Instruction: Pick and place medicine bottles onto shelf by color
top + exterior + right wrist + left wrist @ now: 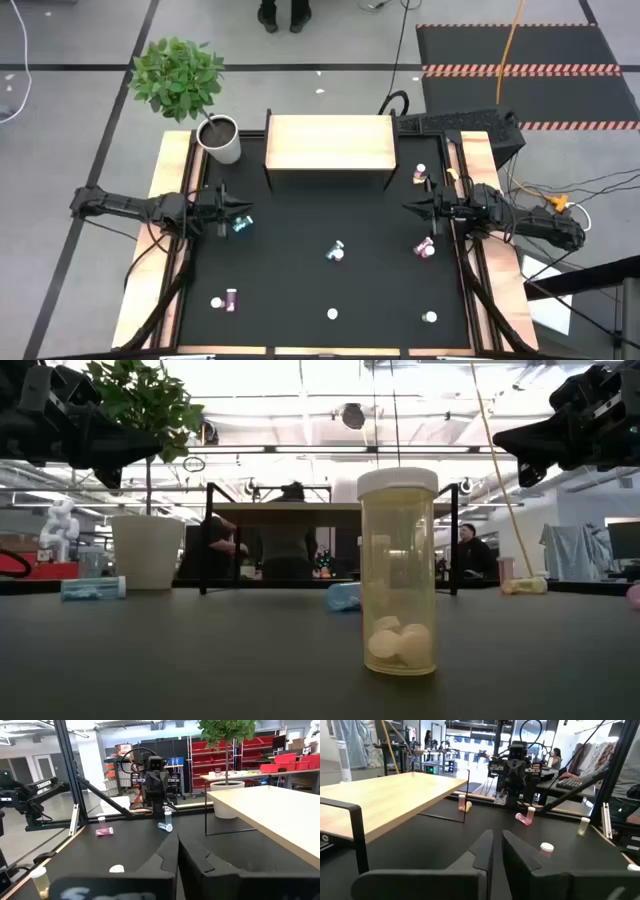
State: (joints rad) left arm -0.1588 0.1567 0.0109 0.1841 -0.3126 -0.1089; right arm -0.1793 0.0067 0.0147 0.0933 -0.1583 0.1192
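The light wood shelf (330, 145) stands at the table's far middle with nothing on its top. Small white-capped medicine bottles are scattered on the black table. A teal one (242, 225) lies just near of my left gripper (249, 210), and another teal one (335, 252) lies mid-table. One pink bottle (425, 248) lies near my right gripper (406, 208), a second pink one (230, 299) at the near left. A yellow bottle (398, 585) stands upright at the near edge. Both grippers hover level above the table, shut and holding nothing, facing each other.
A white pot (222, 138) with a green plant stands at the shelf's left end. One more bottle (420, 175) lies by the shelf's right legs, another (430, 318) stands at the near right. People sit in the room beyond the table.
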